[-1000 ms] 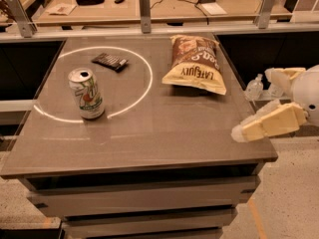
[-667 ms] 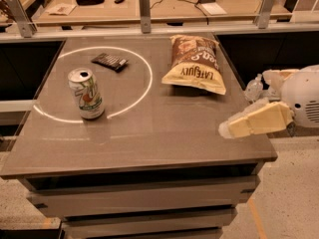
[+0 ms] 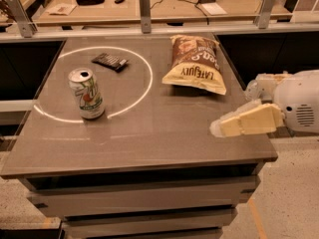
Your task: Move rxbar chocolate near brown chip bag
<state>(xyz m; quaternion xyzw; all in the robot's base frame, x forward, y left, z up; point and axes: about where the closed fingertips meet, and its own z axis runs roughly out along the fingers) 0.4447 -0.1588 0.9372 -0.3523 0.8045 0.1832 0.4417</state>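
The gripper (image 3: 222, 127) hangs over the right edge of the desk (image 3: 159, 133), toward the front right corner, its pale yellow tip pointing left across the surface. Behind it the white, rounded body of the arm (image 3: 299, 101) lies off the desk to the right. From this side-on angle I cannot tell whether the gripper is open or closed. Nothing shows in its grasp, and it is clear of everything on the desk.

The rxbar chocolate (image 3: 109, 61) lies flat near the back edge, left of the middle, turned a little askew to the edges. It sits just inside a thin white ring (image 3: 148, 81) marked on the desktop, close to the ring's far arc.

The brown chip bag (image 3: 194, 63) lies toward the back right corner, outside the ring. Its brown end faces the back edge and its pale yellow end, with dark lettering, faces the front. The bar and the bag are well apart, with the ring's right arc between them.

A white-green soda can (image 3: 86, 93) stands upright inside the ring on the left half of the desk, nearer the front than the bar, with its opened top showing.

The gripper is nearer the bag's yellow end than the bar, which lies far across the desk from it.
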